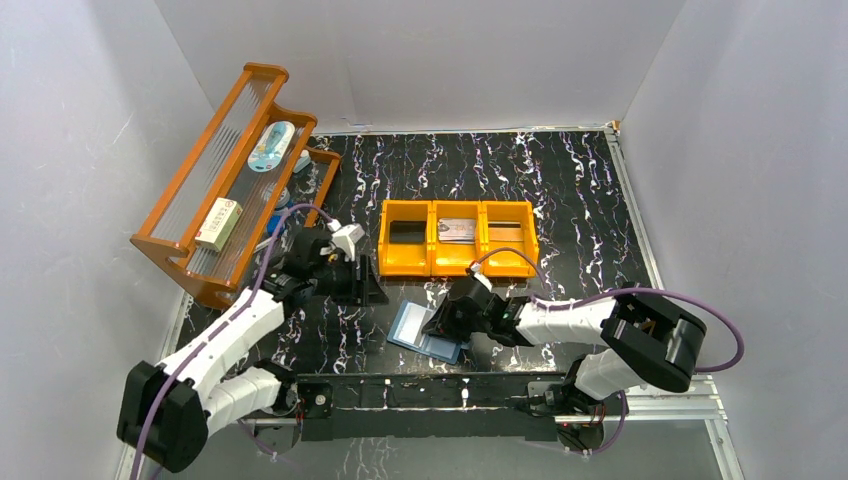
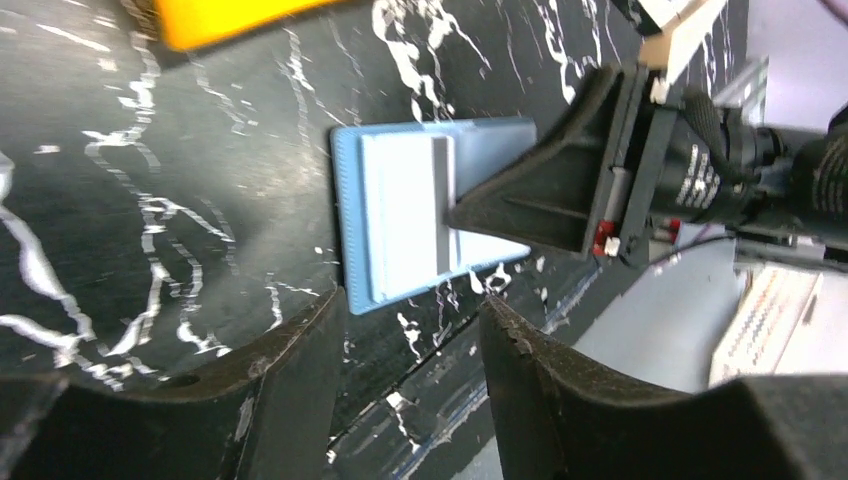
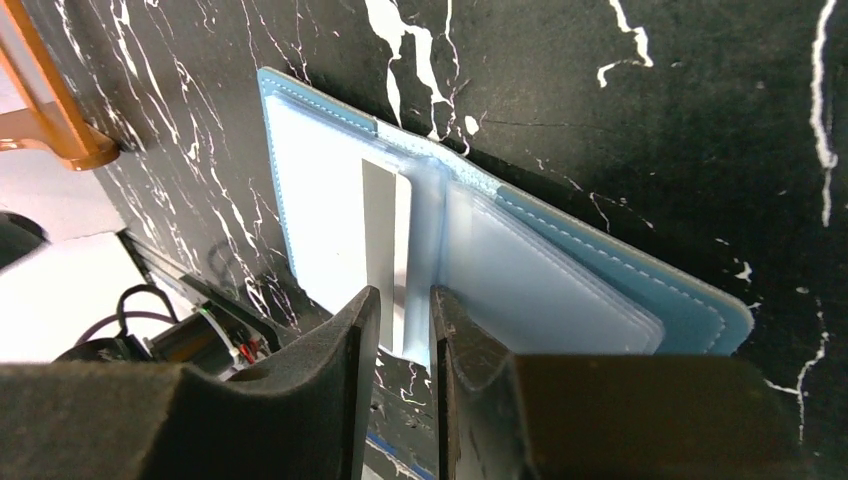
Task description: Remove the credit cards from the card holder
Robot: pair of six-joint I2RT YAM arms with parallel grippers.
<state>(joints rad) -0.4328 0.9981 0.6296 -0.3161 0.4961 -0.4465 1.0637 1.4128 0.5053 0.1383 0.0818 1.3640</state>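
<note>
The card holder (image 1: 418,330) lies open on the black marbled table, teal outside and pale blue inside (image 3: 320,200), with clear pockets on its right half (image 3: 540,290). A narrow grey strip (image 3: 385,230) runs across it beside the fold. My right gripper (image 3: 405,305) is at the holder's near edge, jaws a narrow gap apart around the strip's end and the fold; I cannot tell if the pads touch them. In the left wrist view one right finger (image 2: 540,195) rests on the holder (image 2: 400,215). My left gripper (image 2: 410,330) hangs open and empty, left of the holder. A greyish card (image 1: 457,230) lies in the orange bin.
The orange three-compartment bin (image 1: 404,262) stands just behind the holder. An orange tiered rack (image 1: 190,250) with small packets leans at the back left. White walls close in the table on three sides, and a black rail (image 1: 430,390) runs along the near edge.
</note>
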